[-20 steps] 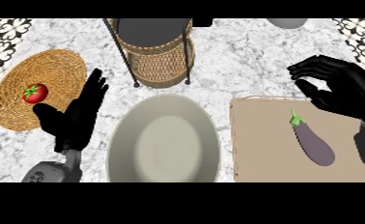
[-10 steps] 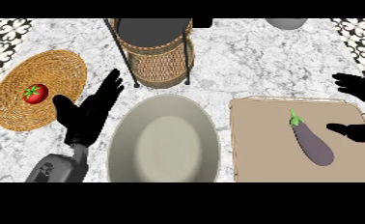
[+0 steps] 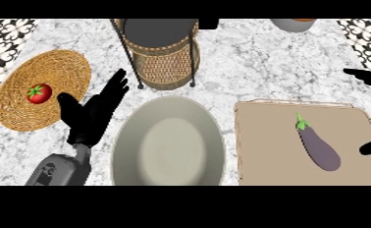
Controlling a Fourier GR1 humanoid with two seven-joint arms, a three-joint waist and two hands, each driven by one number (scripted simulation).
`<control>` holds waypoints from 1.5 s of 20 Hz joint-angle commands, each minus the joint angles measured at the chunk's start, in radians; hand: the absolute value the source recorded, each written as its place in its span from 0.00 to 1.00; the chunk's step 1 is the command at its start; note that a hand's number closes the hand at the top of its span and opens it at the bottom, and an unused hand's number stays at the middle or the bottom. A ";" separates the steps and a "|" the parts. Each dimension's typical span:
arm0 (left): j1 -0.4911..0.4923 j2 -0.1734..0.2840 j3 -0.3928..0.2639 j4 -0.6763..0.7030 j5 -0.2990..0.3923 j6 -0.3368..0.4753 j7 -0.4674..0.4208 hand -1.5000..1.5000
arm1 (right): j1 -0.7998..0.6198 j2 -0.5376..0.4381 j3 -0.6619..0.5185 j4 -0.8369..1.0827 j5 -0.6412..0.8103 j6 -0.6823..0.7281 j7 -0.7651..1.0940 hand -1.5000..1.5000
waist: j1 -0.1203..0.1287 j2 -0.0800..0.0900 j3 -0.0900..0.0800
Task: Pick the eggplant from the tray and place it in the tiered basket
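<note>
My right hand (image 3: pixel 357 73) shows only as dark tips at the frame's right edge, so can't tell if it's spread or curled. The eggplant (image 3: pixel 316 143) lies on the tray (image 3: pixel 268 138), just inboard of that hand, stem end pointing away from me, nothing holding it.

Step in hand, as I judge it: get over the eggplant & take it. Best come down across its fat middle, fingers one side, thumb the other, crosswise to its length, so it won't roll on the flat tray.

The basket (image 3: pixel 163 50) sits well to the left of my right hand & further out. A plate (image 3: pixel 168 143) lies between tray & my left hand (image 3: pixel 91 111), which rests spread, fingers up. Beyond it, a wicker mat (image 3: pixel 65 70) w/ a tomato (image 3: pixel 38 93). Carry must clear the basket's wire posts; lift high before crossing.
</note>
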 commanded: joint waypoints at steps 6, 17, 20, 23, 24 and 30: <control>-0.044 -0.012 0.011 0.022 0.000 -0.024 0.020 0.50 | -0.225 0.060 0.237 -0.209 0.069 0.151 0.559 0.00 | 0.024 0.006 0.000; 0.002 -0.036 0.014 0.048 -0.051 -0.030 -0.037 0.50 | -0.217 0.236 0.433 -0.158 0.175 0.143 0.816 0.00 | 0.006 0.003 0.003; -0.007 -0.024 0.050 0.064 -0.033 -0.054 -0.052 0.50 | -0.280 0.242 0.430 -0.100 0.185 0.183 0.831 0.00 | 0.009 0.005 0.002; 0.024 -0.023 0.063 0.016 -0.029 -0.051 -0.034 0.50 | -0.218 0.260 0.432 -0.155 0.188 0.166 0.865 0.00 | 0.003 0.002 0.003; -0.041 -0.037 0.069 0.108 -0.036 -0.060 -0.037 0.50 | -0.193 0.229 0.413 -0.208 0.149 0.193 0.881 0.00 | -0.011 0.002 0.002; 0.005 -0.050 0.058 -0.018 -0.039 -0.019 0.043 0.50 | -0.078 0.225 0.472 -0.179 0.248 0.137 0.829 0.00 | -0.002 -0.001 0.004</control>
